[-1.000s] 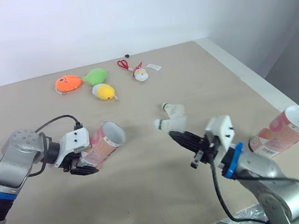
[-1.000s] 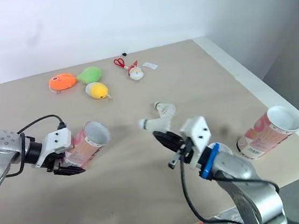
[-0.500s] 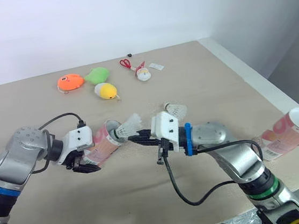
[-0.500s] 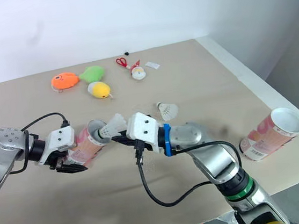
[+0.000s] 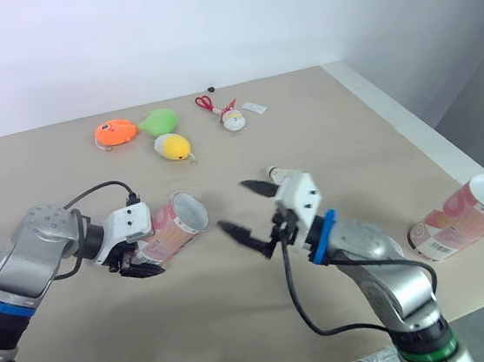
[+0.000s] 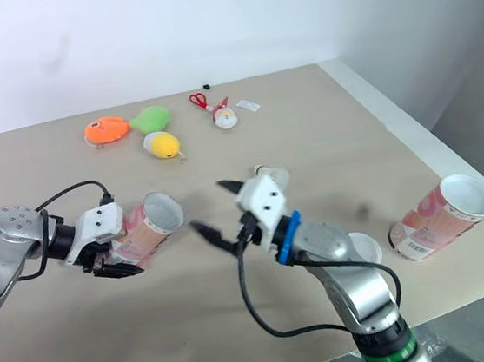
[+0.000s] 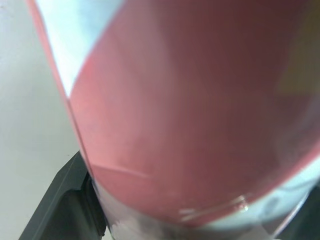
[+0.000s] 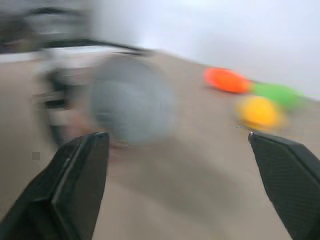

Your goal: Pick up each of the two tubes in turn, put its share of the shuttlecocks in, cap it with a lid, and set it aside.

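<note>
My left gripper [image 5: 137,256] is shut on a pink and white tube [image 5: 177,225], held low over the table with its open mouth facing right. In the left wrist view the tube's pink wall [image 7: 190,110] sits between the black fingers [image 7: 65,200]. Just right of that mouth, my right gripper [image 5: 247,211] hangs open with nothing between its fingers. Its wrist view looks at the blurred tube mouth [image 8: 132,100]. One white shuttlecock [image 5: 278,174] lies on the table behind the right gripper, partly hidden. A second pink tube [image 5: 469,212] stands near the table's right edge.
At the back of the beige table [image 5: 323,128] lie an orange toy [image 5: 114,132], a green one [image 5: 158,121], a yellow one [image 5: 172,146], red scissors [image 5: 204,104], a small figure [image 5: 233,121] and a white tag [image 5: 254,107]. The table's edge runs along the right.
The right gripper carried a shuttlecock leftward to the held tube's mouth, then opened and drew back to the right, empty. The left gripper and its tube stayed put.
</note>
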Robot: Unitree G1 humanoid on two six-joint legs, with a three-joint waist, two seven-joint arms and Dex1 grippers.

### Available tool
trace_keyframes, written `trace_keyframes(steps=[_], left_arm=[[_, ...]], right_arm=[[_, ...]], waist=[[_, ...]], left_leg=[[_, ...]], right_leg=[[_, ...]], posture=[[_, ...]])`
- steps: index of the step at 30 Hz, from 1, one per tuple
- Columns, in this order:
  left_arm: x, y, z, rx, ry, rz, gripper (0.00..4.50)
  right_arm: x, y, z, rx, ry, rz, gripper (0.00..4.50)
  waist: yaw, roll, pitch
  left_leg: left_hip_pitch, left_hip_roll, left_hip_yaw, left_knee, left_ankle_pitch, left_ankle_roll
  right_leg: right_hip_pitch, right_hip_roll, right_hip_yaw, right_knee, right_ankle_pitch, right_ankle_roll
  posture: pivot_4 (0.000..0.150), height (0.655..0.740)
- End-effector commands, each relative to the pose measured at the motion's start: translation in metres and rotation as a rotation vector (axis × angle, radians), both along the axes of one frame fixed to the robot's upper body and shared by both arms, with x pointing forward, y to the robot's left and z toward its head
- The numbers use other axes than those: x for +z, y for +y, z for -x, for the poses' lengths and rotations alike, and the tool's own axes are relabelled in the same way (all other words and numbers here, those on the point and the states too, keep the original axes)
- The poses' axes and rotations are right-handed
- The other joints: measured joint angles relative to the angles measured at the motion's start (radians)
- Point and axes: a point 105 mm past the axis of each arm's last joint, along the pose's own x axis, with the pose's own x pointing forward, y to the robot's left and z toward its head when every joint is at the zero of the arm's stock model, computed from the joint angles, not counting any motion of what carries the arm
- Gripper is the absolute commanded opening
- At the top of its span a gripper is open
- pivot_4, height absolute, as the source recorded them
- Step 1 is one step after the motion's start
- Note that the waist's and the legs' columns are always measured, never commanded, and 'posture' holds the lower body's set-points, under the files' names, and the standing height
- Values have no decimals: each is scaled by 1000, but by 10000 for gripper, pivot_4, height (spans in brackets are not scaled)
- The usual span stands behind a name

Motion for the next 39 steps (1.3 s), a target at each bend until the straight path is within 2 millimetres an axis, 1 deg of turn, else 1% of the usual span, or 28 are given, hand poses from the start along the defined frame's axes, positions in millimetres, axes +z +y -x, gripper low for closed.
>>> trace_keyframes(steps=[1, 2, 3, 5, 7, 12, 15, 20, 23, 24, 26, 29, 30, 31, 33, 36, 37, 38, 39], left_arm=[[0, -2, -3, 9, -17, 0, 33438], [0, -2, -3, 9, -17, 0, 33438], [0, -3, -4, 8, -17, 1, 33438], [0, -4, -4, 6, -17, 3, 33438], [0, -5, -5, 4, -17, 4, 33438], [0, -5, -6, 6, -23, -4, 33438], [0, -4, -6, 11, -20, -6, 33438], [-1, -4, -4, 15, -14, -8, 33438], [-1, -4, -5, 16, -17, -4, 33438], [0, -4, -5, 16, -18, -3, 33438], [-1, -4, -5, 14, -15, -3, 33438], [-1, -4, -5, 13, -12, -3, 33438], [-2, -4, -5, 14, -13, -3, 33438], [-2, -4, -5, 15, -13, -4, 33438], [-2, -5, -5, 16, -13, -2, 33438], [-2, -4, -5, 16, -11, -3, 33438], [-2, -4, -5, 16, -9, -3, 33438], [-3, -4, -5, 16, -7, -4, 33438], [-3, -4, -5, 16, -6, -5, 33438]], right_arm=[[-16, -44, -15, -345, -9, 20, 44783], [-22, -51, -17, -405, 10, 13, 44783], [-28, -52, -17, -428, 35, 21, 44783], [-41, -51, -20, -451, 101, 2, 44783], [-48, -48, -27, -468, 125, 8, 44783], [-47, -41, -50, -486, 147, -39, 44783], [-46, -35, -59, -475, 144, -52, 44783], [-50, -28, -79, -485, 173, -84, 44783], [-49, -29, -91, -511, 178, -121, 37397], [-48, -29, -93, -517, 176, -127, 31879], [-45, -29, -99, -528, 168, -138, 23287], [-40, -28, -102, -527, 153, -149, 6912], [-39, -28, -102, -522, 148, -150, 2824], [-37, -27, -100, -508, 144, -166, 670], [-29, -24, -94, -443, 124, -207, 670], [-7, -9, -77, -233, 85, -247, 670], [9, 2, -61, -63, 75, -261, 670], [23, 13, -40, 112, 60, -247, 670], [32, 20, -23, 247, 56, -206, 670]], waist=[[-1, 0, 0], [-1, 0, 0], [-2, 0, 0], [-3, 0, 0], [-4, 0, 0], [-3, 0, 0], [-3, 0, 0], [-4, 0, 0], [-5, 0, 0], [-5, 0, 0], [-5, 0, 0], [-6, 0, 0], [-6, 0, 0], [-6, 0, 0], [-6, 0, 0], [-5, 1, 0], [-5, 1, 1], [-5, 2, 1], [-5, 2, 1]], left_leg=[[0, 0, 1, 0, 0, 0], [0, 0, 1, 0, 0, 0], [0, 0, 1, 0, 0, 0], [0, 0, 1, 0, 0, 0], [0, 1, 2, 0, 0, 0], [0, 1, 2, 0, 0, 0], [0, 1, 2, 0, 0, 0], [0, 1, 2, -1, 0, 0], [0, 1, 1, -1, 0, 0], [0, 1, 2, -1, 0, 0], [0, 1, 2, -1, 0, 0], [0, 1, 2, -1, 0, 0], [0, 1, 2, -1, 0, 0], [0, 1, 1, -1, 0, 0], [0, 1, 1, -1, 0, 0], [-1, 1, 1, -1, 0, 0], [-1, 1, 1, -1, 0, 0], [-1, 1, 1, -1, 0, 0], [-1, 1, 0, -1, 0, 0]], right_leg=[[0, 0, 1, 0, 0, 0], [0, 0, 1, 0, 0, 0], [-1, 0, 1, 0, 0, -1], [-1, 1, 2, 0, 0, -1], [-2, 2, 2, 0, 0, -1], [-2, 2, 3, 0, 0, -2], [-2, 2, 3, 0, 1, 0], [-2, 2, 3, 0, 1, 0], [-2, 2, 3, 0, 1, 0], [-2, 2, 3, 0, 1, 0], [-2, 2, 3, 0, 1, 0], [-2, 2, 3, 0, 1, 0], [-2, 2, 3, 0, 1, 0], [-2, 2, 3, 0, 1, 0], [-2, 2, 3, 0, 1, 0], [-2, 2, 3, 0, 1, 0], [-2, 2, 3, 0, 1, 0], [-2, 1, 3, 0, 1, 1], [-2, 0, 3, 0, 1, 1]], posture=[[1500, 7400], [1500, 7400], [1500, 7400], [1500, 7400], [1500, 7400], [1500, 7400], [1500, 7400], [1500, 7400], [1500, 7400], [1500, 7400], [1500, 7400], [1500, 7400], [1500, 7400], [1500, 7400], [1500, 7400], [1500, 7400], [1500, 7400], [1500, 7400], [1500, 7400]])
